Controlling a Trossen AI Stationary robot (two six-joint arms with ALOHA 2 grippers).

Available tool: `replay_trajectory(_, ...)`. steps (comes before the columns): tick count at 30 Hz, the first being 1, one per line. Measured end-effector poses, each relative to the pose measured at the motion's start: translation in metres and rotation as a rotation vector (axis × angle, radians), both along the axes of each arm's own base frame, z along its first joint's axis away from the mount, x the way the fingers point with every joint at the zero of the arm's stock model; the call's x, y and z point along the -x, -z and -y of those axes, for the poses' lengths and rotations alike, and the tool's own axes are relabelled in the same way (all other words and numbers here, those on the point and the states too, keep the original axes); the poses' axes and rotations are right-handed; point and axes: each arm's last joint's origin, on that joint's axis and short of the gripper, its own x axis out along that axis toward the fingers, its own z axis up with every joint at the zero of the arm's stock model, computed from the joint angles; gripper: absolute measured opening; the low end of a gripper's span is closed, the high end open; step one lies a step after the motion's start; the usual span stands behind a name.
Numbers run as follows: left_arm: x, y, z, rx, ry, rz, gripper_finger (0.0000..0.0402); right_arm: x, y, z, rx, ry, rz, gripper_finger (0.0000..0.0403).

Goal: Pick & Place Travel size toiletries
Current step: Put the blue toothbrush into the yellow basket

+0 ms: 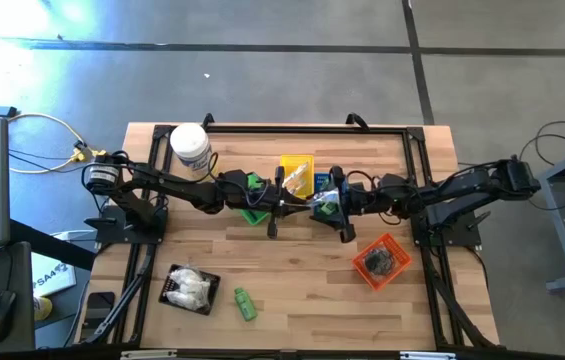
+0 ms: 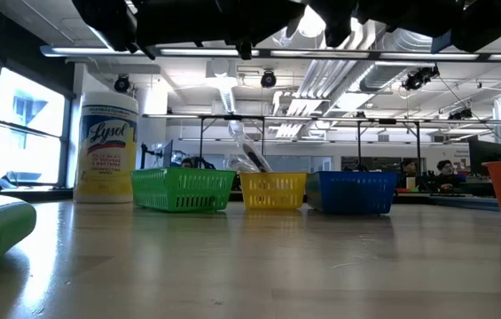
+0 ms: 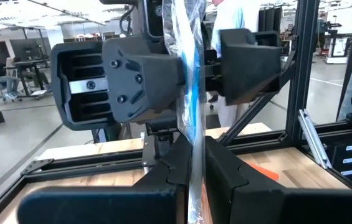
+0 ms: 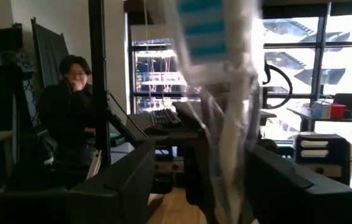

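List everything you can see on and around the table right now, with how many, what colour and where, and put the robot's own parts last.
wrapped toothbrush: one, clear wrap with blue, held up over the table's middle
green bottle: one, lying at the near edge
black tray: one, near left, holding white packets
orange basket: one, near right, dark pieces inside
yellow basket: one, table's middle
green basket: one, left of the yellow one
blue basket: one, right of the yellow one
white jar: one, yellow label, far left
people: several, dark and light tops, in the room behind
left end effector: shut on the wrapped toothbrush
right end effector: open around it
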Motion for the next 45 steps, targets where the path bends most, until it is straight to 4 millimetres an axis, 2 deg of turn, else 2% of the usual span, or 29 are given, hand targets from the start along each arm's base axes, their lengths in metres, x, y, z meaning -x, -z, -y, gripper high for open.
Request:
replay_trajectory(11, 0.000, 0.001, 0.001, -0.010, 0.008, -0.014, 0.0020, 0.000, 0.002, 0.001, 0.022, -0.012, -0.014, 0.0019)
replay_trajectory(14, 0.000, 0.002, 0.001, -0.013, 0.027, -0.021, 0.0028, -0.001, 0.002, 0.003, 0.024, -0.009, -0.016, 0.0020)
replay_trajectory(17, 0.000, 0.003, 0.002, -0.027, 0.077, -0.024, 0.0053, 0.000, 0.002, 0.003, -0.004, -0.024, -0.024, 0.0027)
replay_trajectory(22, 0.007, -0.004, 0.008, -0.032, 0.152, -0.057, 0.0142, 0.006, -0.006, 0.001, 0.010, -0.093, 0.006, 0.0015)
replay_trajectory(28, 0.028, -0.017, 0.005, 0.009, 0.092, -0.219, 0.0255, 0.017, -0.014, 0.001, 0.000, -0.088, -0.030, 0.0018)
replay_trajectory(32, 0.056, -0.025, 0.003, 0.012, 0.025, -0.398, 0.0284, 0.032, -0.022, 0.002, 0.001, -0.086, -0.079, 0.0016)
replay_trajectory(35, 0.081, -0.029, 0.001, 0.010, -0.052, -0.532, 0.0277, 0.048, -0.028, 0.003, -0.004, -0.058, -0.135, 0.0021)
replay_trajectory(38, 0.105, -0.030, 0.002, 0.035, -0.116, -0.637, 0.0247, 0.066, -0.032, 0.004, -0.019, -0.017, -0.200, 0.0020)
replay_trajectory(41, 0.126, -0.019, 0.006, 0.028, -0.160, -0.674, 0.0194, 0.086, -0.033, 0.005, -0.043, 0.016, -0.264, 0.0017)
replay_trajectory(45, 0.149, 0.004, 0.009, 0.056, -0.145, -0.612, 0.0097, 0.111, -0.036, 0.006, -0.091, 0.031, -0.303, 0.0020)
